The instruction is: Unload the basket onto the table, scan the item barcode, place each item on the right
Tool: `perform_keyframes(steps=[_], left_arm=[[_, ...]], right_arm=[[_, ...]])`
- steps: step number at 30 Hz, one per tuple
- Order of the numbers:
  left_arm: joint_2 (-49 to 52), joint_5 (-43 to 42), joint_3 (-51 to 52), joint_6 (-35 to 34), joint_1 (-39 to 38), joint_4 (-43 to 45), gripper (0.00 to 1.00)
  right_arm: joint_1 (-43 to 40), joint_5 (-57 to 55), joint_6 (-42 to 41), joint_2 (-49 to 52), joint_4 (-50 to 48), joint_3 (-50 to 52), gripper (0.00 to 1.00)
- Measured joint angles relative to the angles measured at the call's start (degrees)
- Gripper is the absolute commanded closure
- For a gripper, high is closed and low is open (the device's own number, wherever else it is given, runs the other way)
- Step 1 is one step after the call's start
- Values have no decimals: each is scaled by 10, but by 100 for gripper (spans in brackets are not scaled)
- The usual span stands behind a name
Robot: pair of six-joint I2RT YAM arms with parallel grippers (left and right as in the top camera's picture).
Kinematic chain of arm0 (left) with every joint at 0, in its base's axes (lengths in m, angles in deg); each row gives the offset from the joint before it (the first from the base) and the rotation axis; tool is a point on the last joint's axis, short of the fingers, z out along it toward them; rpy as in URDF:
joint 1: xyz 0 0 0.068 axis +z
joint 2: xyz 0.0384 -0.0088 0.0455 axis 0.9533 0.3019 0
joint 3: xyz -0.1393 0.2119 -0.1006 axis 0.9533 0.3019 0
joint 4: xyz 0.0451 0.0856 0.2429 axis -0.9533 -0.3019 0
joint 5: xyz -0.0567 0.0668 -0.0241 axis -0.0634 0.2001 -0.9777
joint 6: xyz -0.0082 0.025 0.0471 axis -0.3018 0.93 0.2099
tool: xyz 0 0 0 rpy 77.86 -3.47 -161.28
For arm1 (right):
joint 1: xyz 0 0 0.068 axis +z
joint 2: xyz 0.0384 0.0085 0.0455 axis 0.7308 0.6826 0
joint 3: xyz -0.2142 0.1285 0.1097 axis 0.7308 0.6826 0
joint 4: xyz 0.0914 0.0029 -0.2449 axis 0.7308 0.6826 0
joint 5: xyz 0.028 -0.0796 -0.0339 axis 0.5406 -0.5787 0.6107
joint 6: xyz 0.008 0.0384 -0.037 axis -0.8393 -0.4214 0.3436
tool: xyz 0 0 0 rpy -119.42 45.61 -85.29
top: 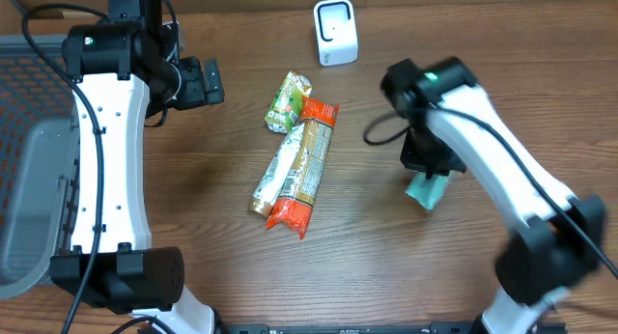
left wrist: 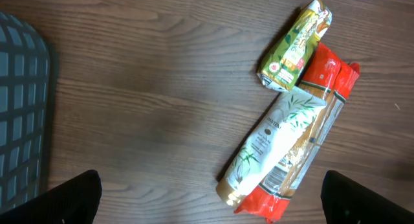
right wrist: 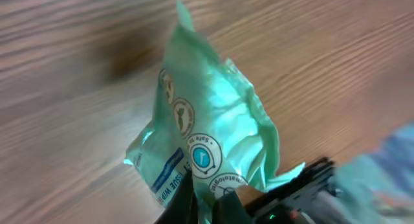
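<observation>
Wood table (top: 386, 266) w/ plenty of bare surface. The whole front strip and the stretch between the two arms are open, and so is the patch left of the pile, out to the gray mesh basket (top: 29, 180) that hangs off the left edge.

Right gripper (top: 428, 168) is clamped down tight on a teal wipes packet (top: 426, 191). That's on the right side of the table, well apart from everything else. In the right wrist cam the packet (right wrist: 207, 140) is pinched at its lower end. The rest stands up crinkled, top corner pointing away, w/ round icons and a blue printed strip facing the lens. Can't tell if there's a barcode on the side we see, the pic is blurry. Bare wood all round its edges.

White scanner (top: 335, 32) sits near the back edge, center-ish. It's back and to the left of the held packet w/ open table between them.

Middle pile is three packs:
- Green snack pack (top: 288, 102) at the back end, lying at an angle.
- White-and-green pack (top: 280, 175) lies lengthwise, on top of the left side of the next one.
- Orange-ended pack (top: 307, 170) under/beside it. Its back end is just beside the green snack pack, maybe touching.

Left gripper (top: 205, 81) hangs at back left, jaws spread as wide as they go, nothing in them. In the left wrist cam only its dark fingertips (left wrist: 71, 198) show at the bottom corners. The pile is off to the right, a basket edge (left wrist: 22, 107) is on the left, and there's clear wood between.
</observation>
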Motion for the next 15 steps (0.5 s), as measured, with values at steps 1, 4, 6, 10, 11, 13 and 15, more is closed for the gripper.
perform_keyframes(steps=[1,4,6,10,11,13,15], left_arm=[[0,0,0,0,0,0,1],[0,0,0,0,0,0,1],[0,0,0,0,0,0,0],[0,0,0,0,0,0,0],[0,0,0,0,0,0,0],[0,0,0,0,0,0,0],[0,0,0,0,0,0,0]], right_arm=[[0,-10,0,30,0,-9,96],[-1,-32,4,138,-6,-26,96],[-1,-38,6,172,-4,-27,96],[2,-49,8,221,4,-28,88],[3,-49,7,223,4,-29,86],[8,-46,9,223,0,-34,82],[15,-38,10,223,-1,-47,79]])
